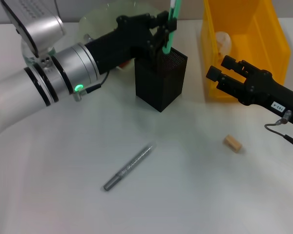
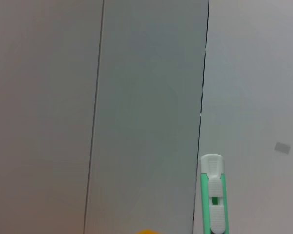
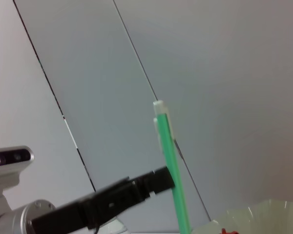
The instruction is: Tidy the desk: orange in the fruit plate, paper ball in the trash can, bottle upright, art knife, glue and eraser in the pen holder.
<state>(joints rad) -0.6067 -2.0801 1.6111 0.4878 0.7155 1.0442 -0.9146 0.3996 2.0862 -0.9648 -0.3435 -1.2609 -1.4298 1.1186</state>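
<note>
The green art knife [image 1: 173, 19] stands upright with its lower end still above the black mesh pen holder [image 1: 161, 83]. My left gripper [image 1: 164, 41] is shut on it above the holder's rim. The same knife [image 2: 213, 195] shows in the left wrist view, and the knife [image 3: 172, 170] also shows in the right wrist view. A grey pen-shaped glue stick [image 1: 129, 168] lies on the table in front. The tan eraser [image 1: 233, 143] lies to the right, below my right gripper [image 1: 219, 68], which hovers open and holds nothing. The paper ball [image 1: 223, 41] sits in the yellow trash can [image 1: 273, 44]. The bottle is partly in view behind my left arm.
The pale green fruit plate [image 1: 107, 19] stands behind my left arm, which covers most of it. A sliver of orange [image 2: 146, 231] shows at the edge of the left wrist view. The yellow bin stands close to the pen holder's right.
</note>
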